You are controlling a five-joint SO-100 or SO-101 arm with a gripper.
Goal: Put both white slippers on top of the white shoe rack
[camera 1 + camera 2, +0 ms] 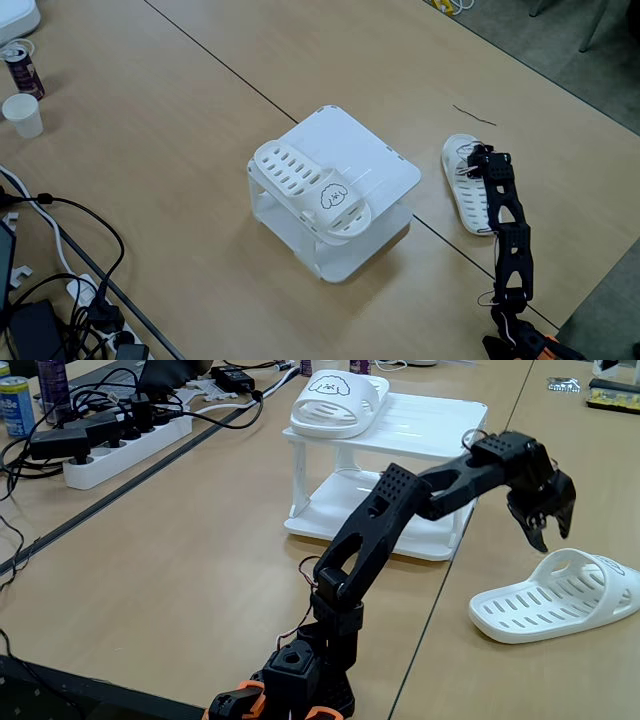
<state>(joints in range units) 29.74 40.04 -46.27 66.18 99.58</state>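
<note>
The black arm (400, 520) rises from the tabletop's near edge, its gripper (545, 525) hanging open and empty just above the second white slipper (555, 600), which lies on the tabletop beside the white shoe rack (385, 165). The first slipper (310, 190) sits atop the rack's corner.

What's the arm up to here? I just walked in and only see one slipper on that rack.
A black robot arm is tidying white slippers onto the white shoe rack. One slipper already lies on the rack's top, near its edge. The other slipper is on the table beside the rack. The gripper hovers just above its strap end with the jaws apart, holding nothing, so the second pick has not yet happened.
</note>
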